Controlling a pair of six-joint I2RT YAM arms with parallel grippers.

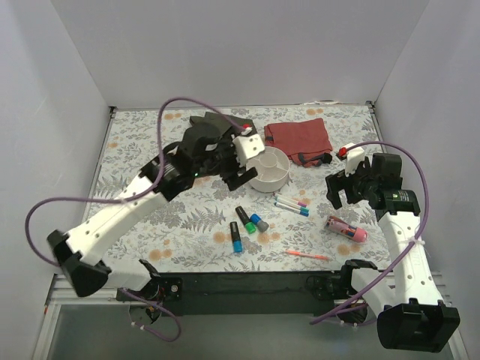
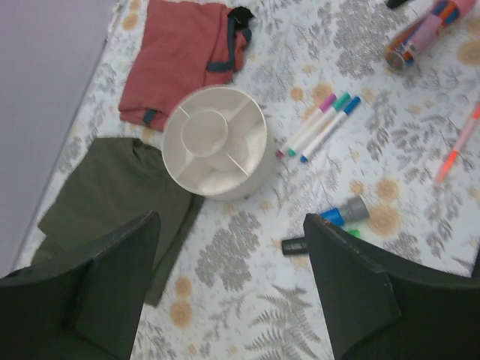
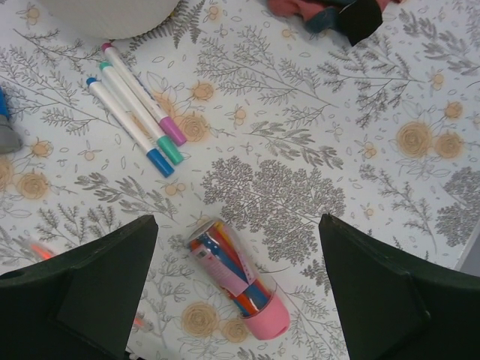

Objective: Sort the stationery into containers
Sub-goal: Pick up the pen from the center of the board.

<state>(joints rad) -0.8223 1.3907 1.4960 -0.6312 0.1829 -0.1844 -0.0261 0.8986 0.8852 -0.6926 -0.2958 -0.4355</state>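
Observation:
The round white divided bowl (image 1: 270, 169) stands mid-table and looks empty in the left wrist view (image 2: 214, 139). Three thin white pens (image 1: 291, 205) (image 2: 319, 127) (image 3: 135, 109) lie side by side to its right. Two black markers (image 1: 247, 223) with green and blue caps and one blue-and-grey marker lie in front of it; two of them show beside the right finger in the left wrist view. The pink-orange pen (image 1: 307, 255) (image 2: 459, 142) lies near the front. The fat pink tube (image 1: 346, 229) (image 3: 236, 277) lies under my open right gripper (image 1: 341, 196) (image 3: 236, 221). My left gripper (image 1: 236, 178) (image 2: 229, 217) is open and empty, above the table just left of the bowl.
A folded red cloth (image 1: 298, 139) (image 2: 180, 56) lies behind the bowl. A folded olive cloth (image 2: 112, 195) lies left of the bowl, mostly under my left arm in the top view. White walls close in the table at the left, back and right.

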